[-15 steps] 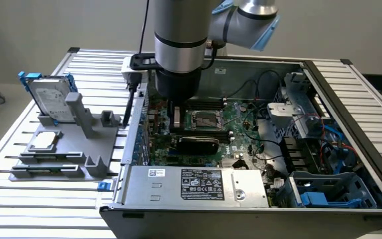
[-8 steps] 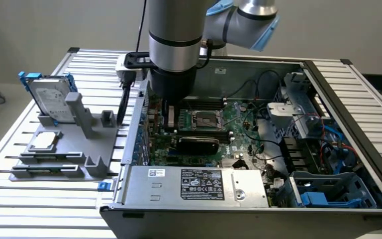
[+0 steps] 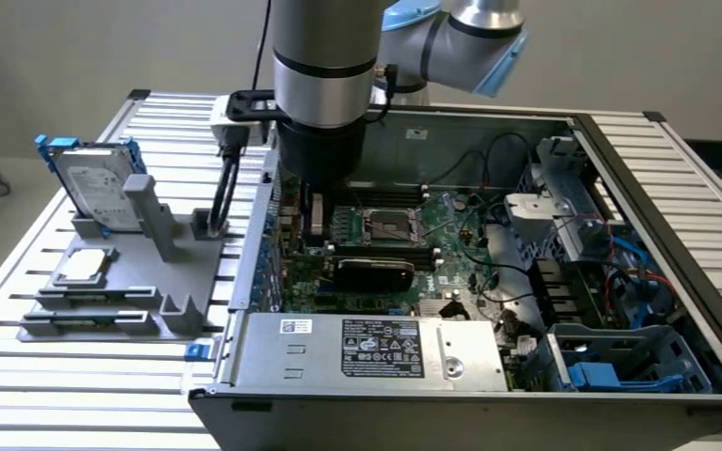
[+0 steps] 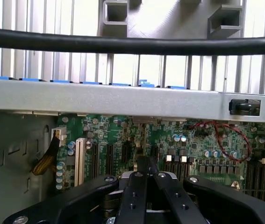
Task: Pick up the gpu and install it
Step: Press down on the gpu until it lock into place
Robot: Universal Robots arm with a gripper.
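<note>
My tool [image 4: 146, 170] is down inside the open computer case [image 3: 662, 282], fingers [image 4: 144, 163] pinched together with nothing between them, over the green motherboard [image 4: 202, 144] and its row of expansion slots. The gpu [image 3: 374, 273] sits on the board just below the processor socket [image 3: 384, 225] in the exterior view, its glossy black cover showing (whether it is fully seated I cannot tell), close beside my arm's lower end. The tool shows below my arm in the exterior view. On the bench [image 3: 86, 376], the grey fixture [image 3: 161, 272] carries the hard drive [image 3: 91, 183] and processor chip [image 3: 83, 266].
</note>
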